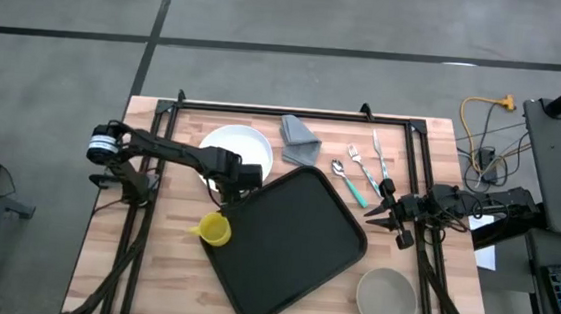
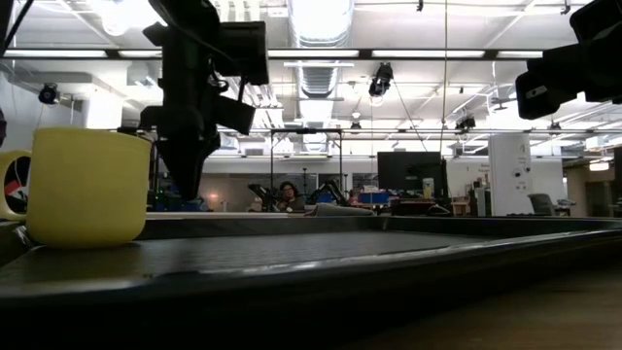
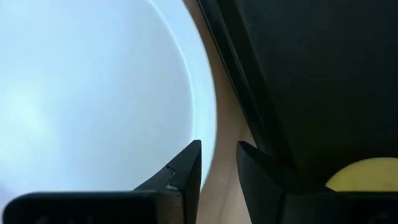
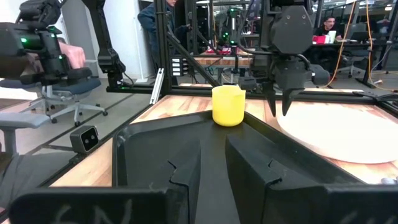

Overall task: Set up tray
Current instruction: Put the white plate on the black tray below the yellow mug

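The black tray lies turned at an angle in the middle of the table and also fills the low view. A yellow cup stands upright at its left corner. A round white plate lies on the wood just beyond the tray. My left gripper points down, open, over the strip of wood between plate and tray; whether it touches either, I cannot tell. My right gripper is open, level, at the tray's right edge.
A crumpled grey napkin lies by the far edge. A spoon, a fork and a knife lie right of it. A grey bowl sits near the right near corner. Black frame rails run along the table's left, right and far sides.
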